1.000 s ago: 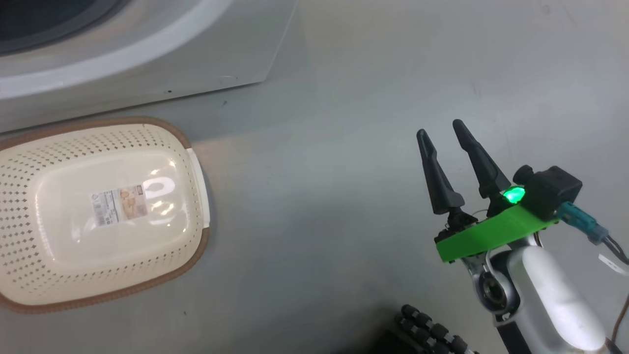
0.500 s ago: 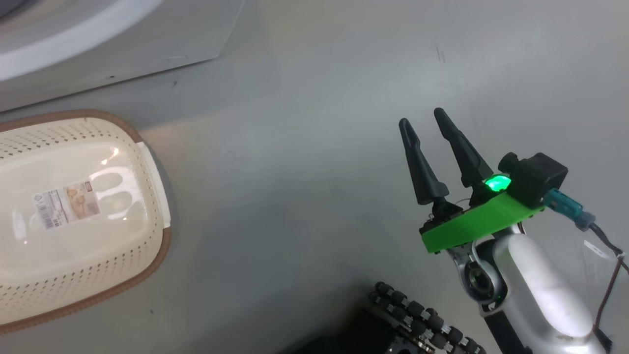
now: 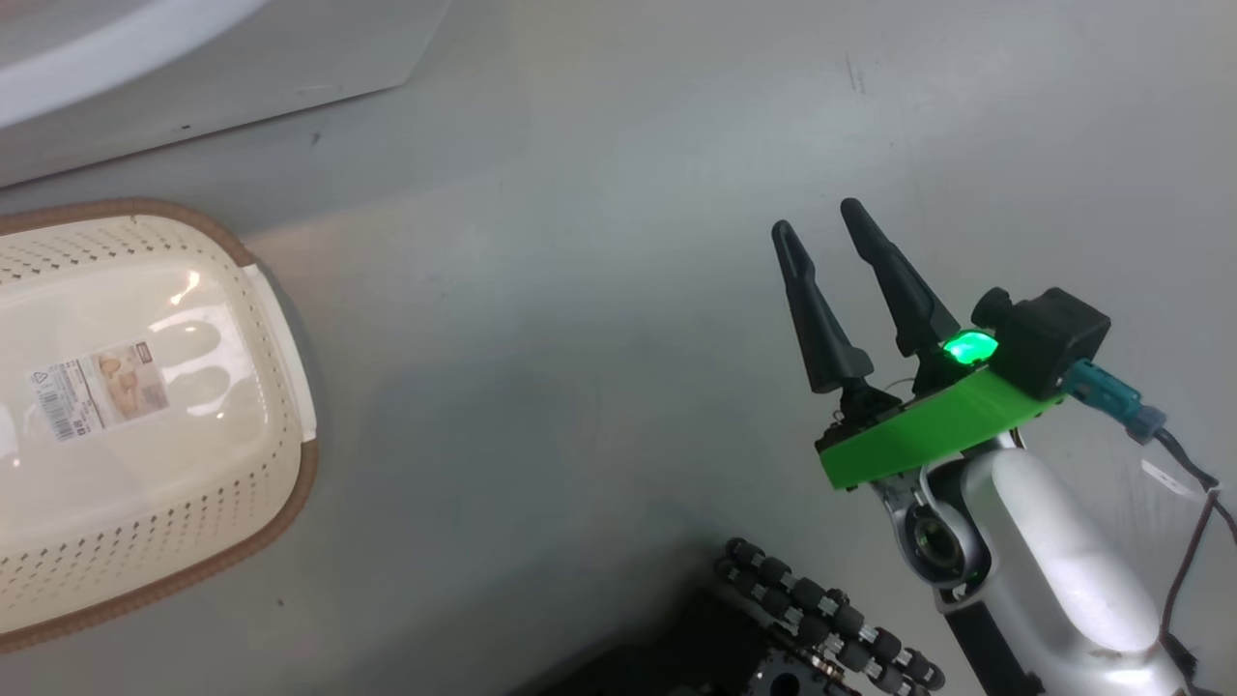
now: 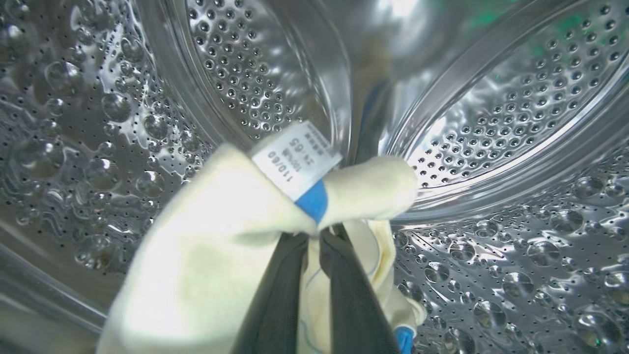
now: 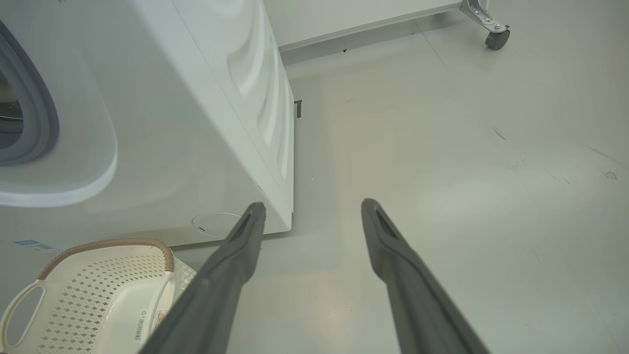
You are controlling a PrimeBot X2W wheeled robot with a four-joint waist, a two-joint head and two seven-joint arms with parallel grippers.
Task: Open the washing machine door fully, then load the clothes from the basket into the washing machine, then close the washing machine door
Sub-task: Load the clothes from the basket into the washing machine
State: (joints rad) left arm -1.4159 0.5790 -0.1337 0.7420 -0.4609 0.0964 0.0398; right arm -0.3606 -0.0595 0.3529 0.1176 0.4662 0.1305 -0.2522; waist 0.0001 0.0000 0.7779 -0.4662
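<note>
You have one of the clothes [image 4: 211,231] inside the steel drum [image 4: 491,98] of the washing machine [image 5: 172,123]. It is a pale-yellow garment, bunched up, with a white size tag [image 4: 295,160] and a patch of blue standing up at the grip. A blue cuff [image 4: 404,339] shows low down beside the fingers. Your left gripper [image 4: 314,236] has its jaws clamped together on the fabric, pinching a fold just below the tag. The cloth hangs down on both sides of the fingers. From this close angle, you can't tell whether it touches the perforated drum wall or hangs clear of it.

Outside, the basket [image 3: 145,541] sits on the grey floor [image 3: 580,290], right in front of the washer's lower front panel. Its brown rim is near the machine's base and a printed label [image 3: 92,387] shows on its bottom. In the right wrist view you see one white handle [image 5: 19,314] of the basket, the grey rubber seal [image 5: 34,123] around the drum opening, and a blue sticker [image 5: 27,243] low on the white front.

Your right gripper [image 3: 816,217] hovers over bare floor, well apart from the basket. Its jaws are spread wide with nothing between them, and a green light [image 3: 966,346] glows on its green mount [image 3: 928,430]. A caster wheel [image 5: 496,39] stands on the floor beyond the washer's far corner.
</note>
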